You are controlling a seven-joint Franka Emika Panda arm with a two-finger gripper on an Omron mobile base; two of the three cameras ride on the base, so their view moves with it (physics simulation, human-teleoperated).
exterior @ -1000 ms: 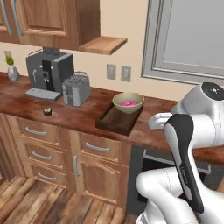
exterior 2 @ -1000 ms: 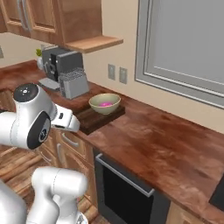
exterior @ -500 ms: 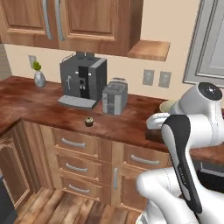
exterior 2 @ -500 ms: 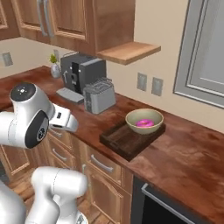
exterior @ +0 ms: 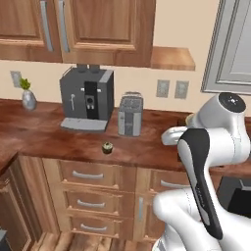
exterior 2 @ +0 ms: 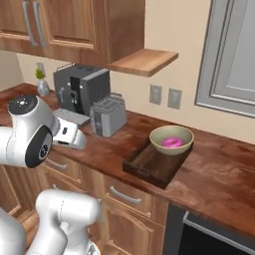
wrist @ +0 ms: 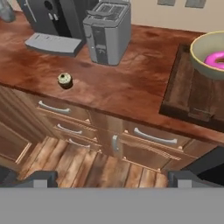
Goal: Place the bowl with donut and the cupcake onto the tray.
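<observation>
The cupcake (exterior: 107, 147) (wrist: 64, 79) stood alone on the wooden counter (exterior: 44, 132) (wrist: 131, 87), near the front edge, with bare counter on all sides of it. The tray (exterior 2: 154, 163) (wrist: 192, 94) lay further along the counter, its front end close to the counter edge. The bowl (exterior 2: 172, 140) (wrist: 209, 47) sat on the far part of the tray, with the donut (exterior 2: 173, 143) (wrist: 216, 59) inside it; the near part of the tray was uncovered.

The arm was folded close to the base, elbow high, the hand held off the counter and in front of the drawers (wrist: 144, 140). The gripper (wrist: 112, 177) showed two finger tips (wrist: 41, 178) set far apart, with nothing between them.

A coffee machine (exterior: 87, 98) (exterior 2: 79, 89) and a toaster (exterior: 130, 114) (wrist: 107, 30) stood at the back of the counter, the toaster between cupcake and tray but set further back. A small vase (exterior: 28, 97) stood at the far end.
</observation>
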